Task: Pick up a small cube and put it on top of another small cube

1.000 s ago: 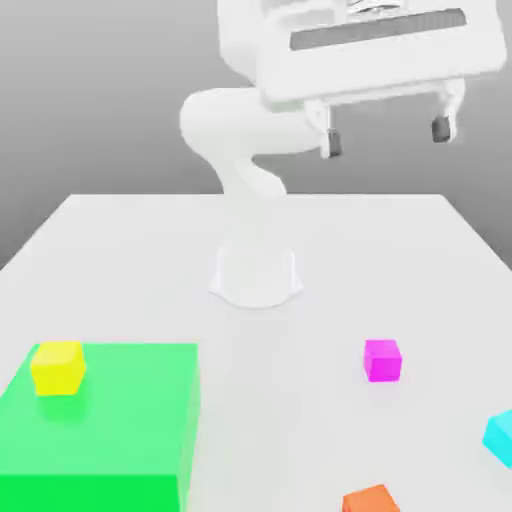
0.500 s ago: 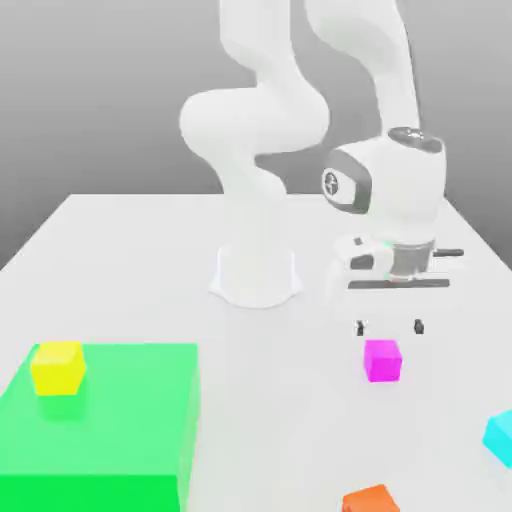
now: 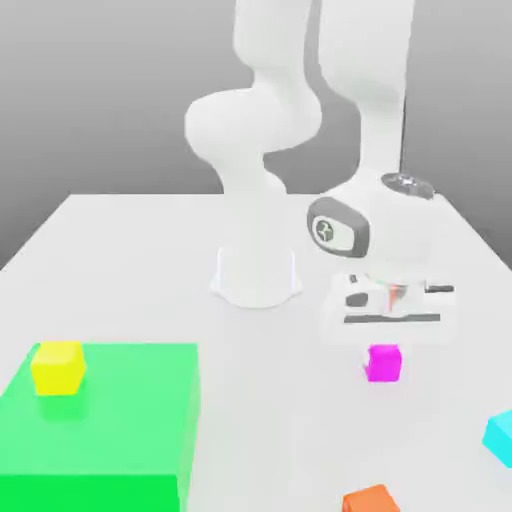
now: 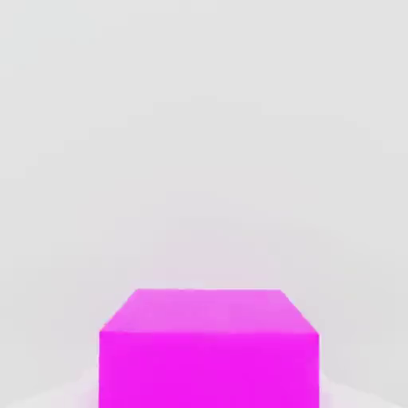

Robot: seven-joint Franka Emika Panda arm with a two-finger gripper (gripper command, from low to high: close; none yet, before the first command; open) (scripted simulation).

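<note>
Magenta cube (image 3: 383,363) sits on the white table (image 3: 130,260), toward the exterior view's right, with the gripper (image 3: 388,345) right above it; the hand's body hides the cube's top edge. We judge the hand is placed there to straddle the cube before closing. We cannot tell if the fingers are apart or closed. In the hand view the magenta cube (image 4: 209,349) looms large and square-on, so the approach looks centred.

Nearest us lie the orange cube (image 3: 370,499) and cyan cube (image 3: 499,437), both well apart from the hand. Green block (image 3: 100,425) carries the yellow cube (image 3: 58,367) on its far corner, at the exterior view's left: the stacking target, raised. Farthest stands the arm's base (image 3: 256,275).
</note>
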